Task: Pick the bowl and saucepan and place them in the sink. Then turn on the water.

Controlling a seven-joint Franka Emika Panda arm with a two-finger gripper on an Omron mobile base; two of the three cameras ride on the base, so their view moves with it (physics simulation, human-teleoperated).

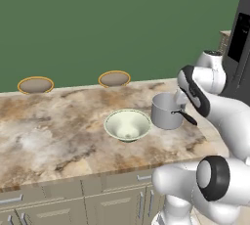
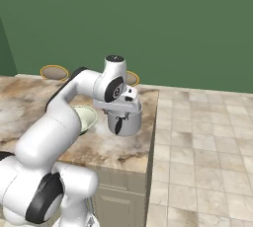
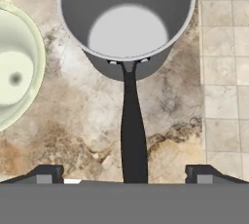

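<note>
Silver-grey pan (image 1: 166, 111), one, straight-sided with a short dark handle, stands upright on the marbled brown counter (image 1: 58, 136) near its right end in the left base view. Bowl (image 1: 128, 124), one, pale greenish-white, glossy, wide and conical, sits just left of the pan, apart from it. Two brown discs (image 1: 35, 85) with gold rims lie along the counter's far edge. The arm rises from lower right, bends over the counter and reaches down at the pan's right side; the fingers are hidden behind the wrist here.

Right base view: the arm arches from lower left, wrist turned downward, with the gripper (image 2: 120, 117) directly above the pan (image 2: 124, 122), which stands near the counter's (image 2: 123, 152) right edge. The bowl (image 2: 86, 118) is partly hidden behind the forearm. Tiled floor (image 2: 207, 152) lies to the right.

Hand view: the pan (image 3: 127, 18) is empty, its dark handle running toward the camera between the two fingertips (image 3: 46, 174). The gripper (image 3: 128, 175) is spread wide, tips well clear of the handle on either side. Part of the bowl (image 3: 17, 67) shows at left, beside the pan.
</note>
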